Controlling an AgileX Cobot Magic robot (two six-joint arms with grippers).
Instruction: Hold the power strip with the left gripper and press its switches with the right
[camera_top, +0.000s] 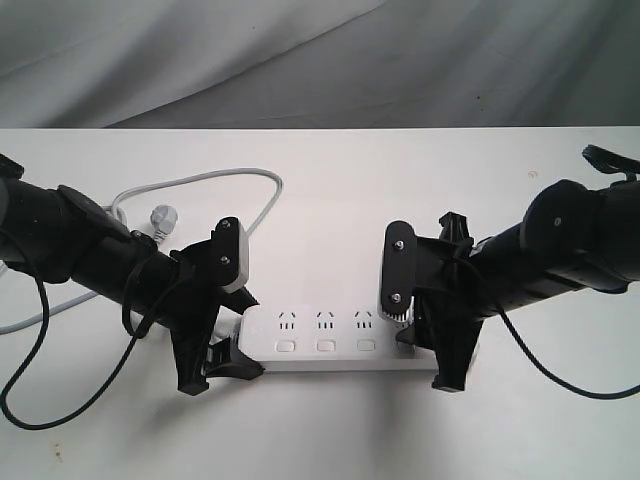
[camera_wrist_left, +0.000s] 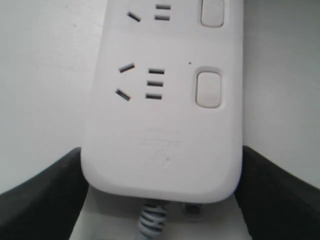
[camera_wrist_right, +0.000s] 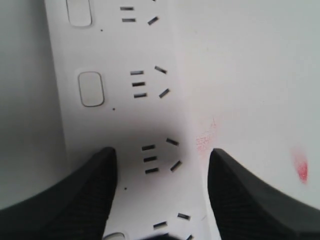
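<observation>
While the power strip lies flat on the table, its cord end is pinched by the left gripper. The right gripper is held spread above it. One fingertip should be lowered squarely onto the switches, one by one.

Logging own hardware. Both my arms are showing up matte black and tubular, with rounded joint housings. My left gripper is carrying a small plate with two bright screws, and a thin black cable is looping off it. My right gripper is wearing a longer oblong two-screw plate, ribbed grey at one end. Its fingers are reading black and finely cross-hatched.
</observation>
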